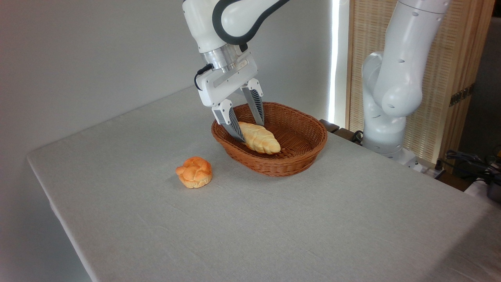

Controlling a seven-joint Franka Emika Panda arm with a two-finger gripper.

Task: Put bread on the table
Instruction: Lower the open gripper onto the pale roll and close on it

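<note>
The bread (261,140), a pale golden braided loaf, lies inside the brown wicker basket (301,156) near the table's far middle. My gripper (250,131) hangs over the basket's left end, open, its two ribbed fingers reaching down on either side of the loaf's left tip. The near finger (234,126) hides part of that tip. I cannot tell whether the fingers touch the bread. The table (274,227) is covered with a plain light-grey cloth.
A small round orange knotted bun (194,172) sits on the cloth left of the basket. The arm's white base (385,117) stands at the table's right rear, with cables (469,160) beyond it. A wooden screen (450,58) is behind.
</note>
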